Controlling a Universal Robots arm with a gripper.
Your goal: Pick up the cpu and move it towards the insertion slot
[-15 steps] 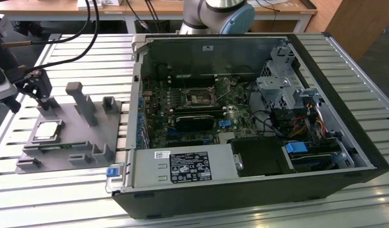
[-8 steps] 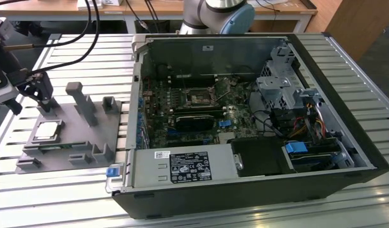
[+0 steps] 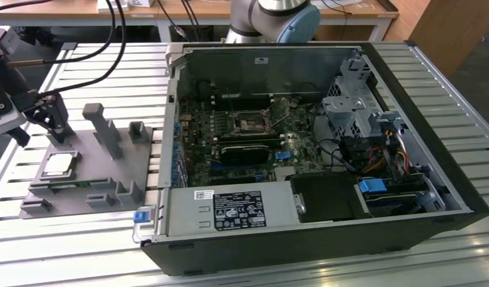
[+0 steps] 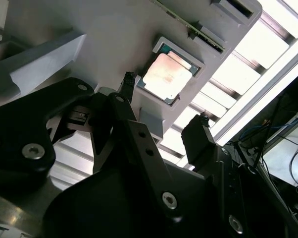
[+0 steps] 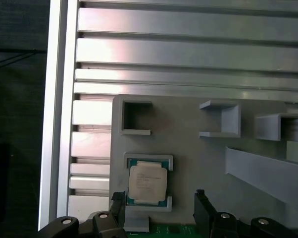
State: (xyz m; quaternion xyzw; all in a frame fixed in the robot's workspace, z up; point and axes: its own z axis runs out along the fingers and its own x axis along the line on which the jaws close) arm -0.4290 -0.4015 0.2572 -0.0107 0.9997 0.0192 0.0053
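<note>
The green circuit strip [image 5: 169, 232] is cut off by the picture's edge; the insertion slot [image 3: 251, 122] is too small to show its interior.

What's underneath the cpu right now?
The cpu lies in a square recess of the grey block, its green edge showing. The recess floor beneath it is covered.

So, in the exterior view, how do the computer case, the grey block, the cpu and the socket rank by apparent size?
1. computer case
2. grey block
3. cpu and socket: they look about alike, and their camera distance may differ, so unranked.
</note>
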